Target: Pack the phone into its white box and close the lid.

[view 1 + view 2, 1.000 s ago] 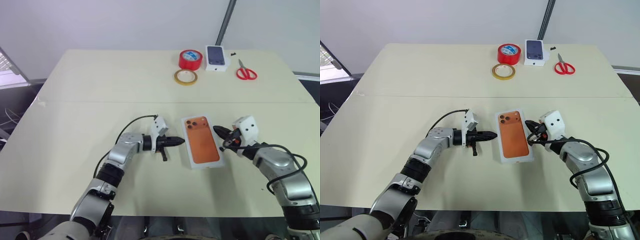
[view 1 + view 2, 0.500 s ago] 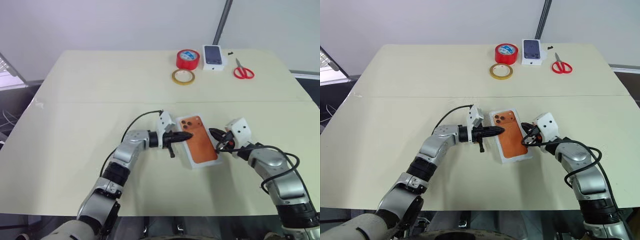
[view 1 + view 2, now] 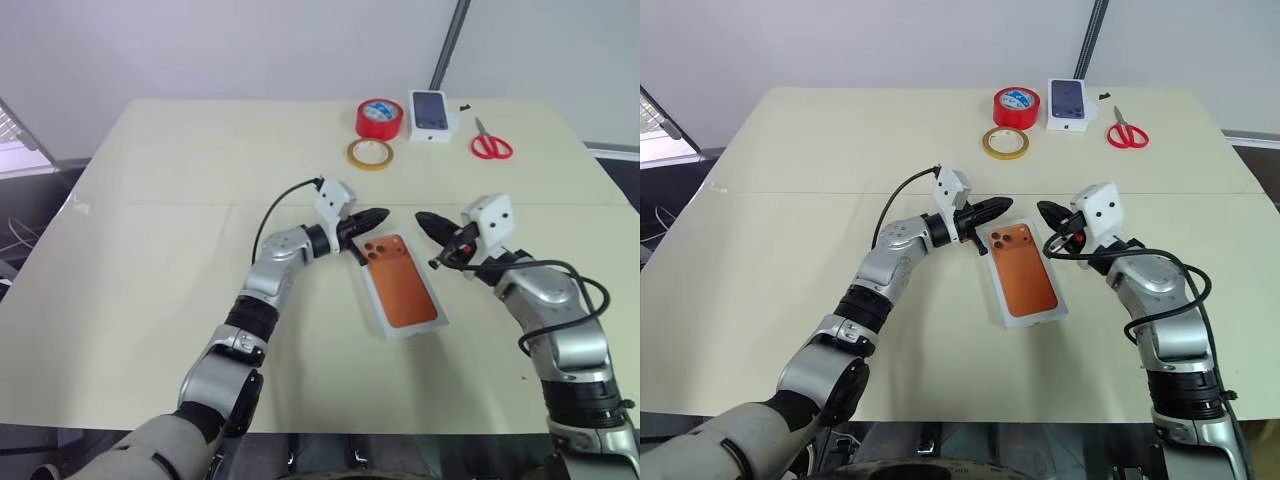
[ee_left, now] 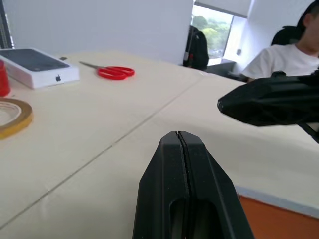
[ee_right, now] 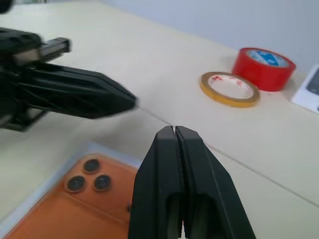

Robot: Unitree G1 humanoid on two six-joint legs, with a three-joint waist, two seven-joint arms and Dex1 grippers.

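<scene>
We see the closed white box, with a picture of the orange phone's back on its lid. The little dark camera eyes sit at the corner far from us. The box rests on the table (image 3: 820, 170), near the middle, a bit turned.

Our left claw (image 3: 1004, 206) hangs in the air just past the far left corner of the box. Its two black fingers are pressed together and hold nothing. It points level toward the right. It does not touch the phone or the box.

Our right claw (image 3: 1045, 211) hangs in the air just past the far right corner of the box. Its fingers are pressed together too, and it holds nothing. It points level toward the left. The two claw tips face each other, close but apart, above the table behind the camera end of the box.

Far back on the table we see a red tape roll (image 3: 1016, 106), and a tan tape roll (image 3: 1007, 143) in front of it. Beside the red roll sits a small white box with a phone picture (image 3: 1072, 103). Red scissors (image 3: 1127, 132) lie to the right of that.

In the left wrist view a person in a white shirt (image 4: 288, 59) sits past the table.
</scene>
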